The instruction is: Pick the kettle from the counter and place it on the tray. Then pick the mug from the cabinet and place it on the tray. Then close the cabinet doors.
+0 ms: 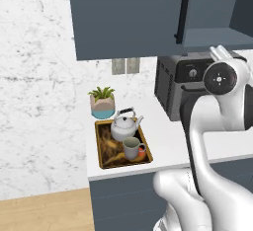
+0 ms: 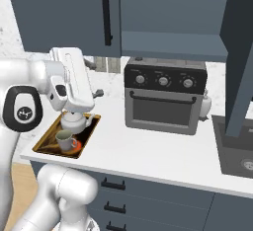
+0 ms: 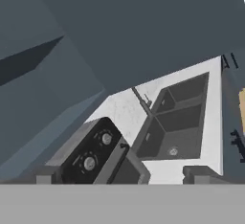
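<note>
The white kettle [image 1: 123,127] [image 2: 74,122] stands on the wooden-rimmed tray [image 1: 101,151] [image 2: 45,145] at the left end of the white counter [image 1: 168,143] [image 2: 163,151]. The grey-green mug [image 1: 131,148] [image 2: 64,140] sits on the tray too, just in front of the kettle. The cabinet [image 2: 168,30] overhead has its left door [image 1: 128,18] [image 2: 59,13] flush and its right door [image 2: 241,52] swung out. My gripper [image 2: 95,78] [image 3: 122,175] hovers to the right of the tray, pointing right, open and holding nothing.
A black toaster oven [image 1: 180,84] [image 2: 163,96] [image 3: 91,156] sits mid-counter. A dark sink [image 2: 237,148] [image 3: 172,122] lies to its right. A potted plant [image 1: 102,101] stands behind the tray. My arm [image 1: 217,126] blocks the right side of the left base view.
</note>
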